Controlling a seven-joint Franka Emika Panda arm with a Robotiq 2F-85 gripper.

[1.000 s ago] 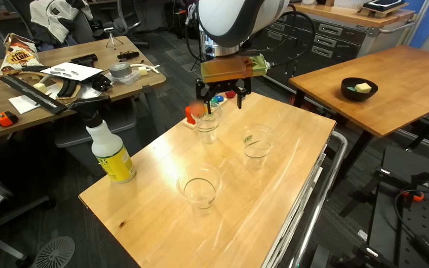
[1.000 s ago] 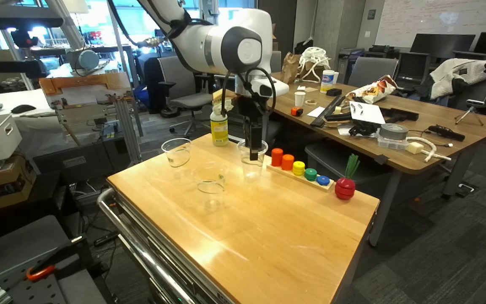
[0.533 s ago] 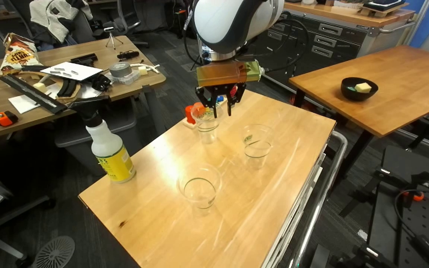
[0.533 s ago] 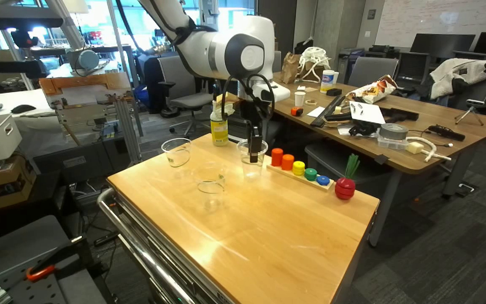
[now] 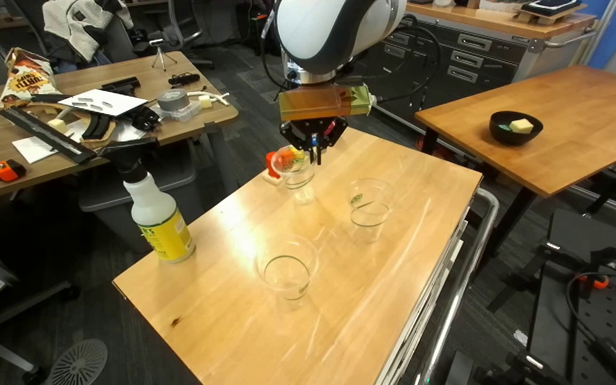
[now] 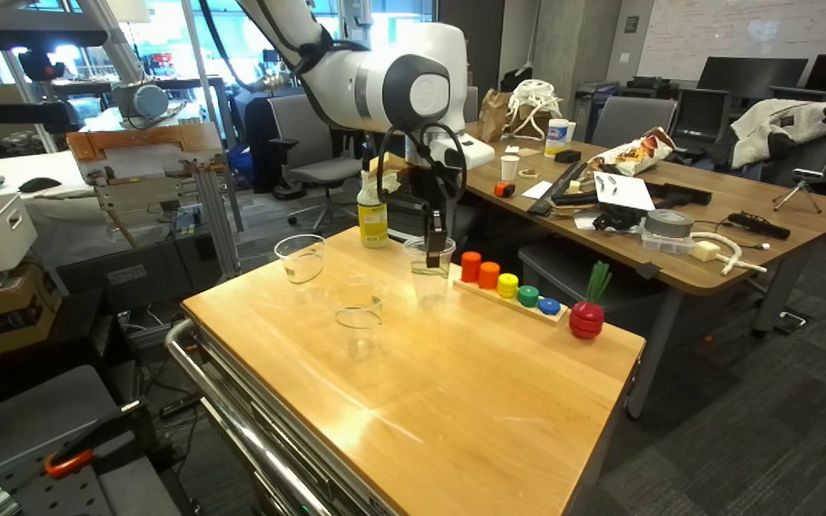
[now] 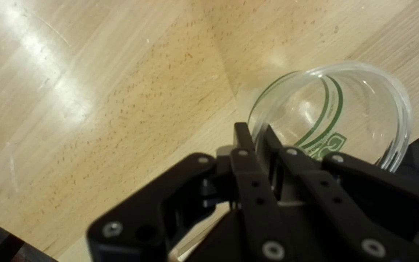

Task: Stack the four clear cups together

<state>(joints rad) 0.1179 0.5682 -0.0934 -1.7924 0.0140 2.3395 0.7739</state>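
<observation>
My gripper (image 5: 315, 158) points down at the rim of a clear cup (image 5: 300, 185) with green bands. In the wrist view, its fingers (image 7: 244, 138) pinch the rim and wall of that clear cup (image 7: 362, 109), one inside and one outside. The cup leans slightly, its base at or close to the table. Of the other clear cups, one (image 5: 370, 214) stands upright towards the rail side and one (image 5: 286, 275) towards the spray-bottle end; both appear in both exterior views. I cannot tell whether any cup holds another nested inside.
A yellow-label spray bottle (image 5: 164, 230) stands at the table edge. Close beside the gripped cup lies a wooden strip (image 6: 520, 304) with coloured cylinders, then a red radish toy (image 6: 586, 319). A metal rail (image 5: 468, 299) runs along one side of the table.
The gripper's jaws have gone from wide apart to nearly together on the cup's wall. The gripped cup has tipped a little, its rim moving left in an exterior view.
</observation>
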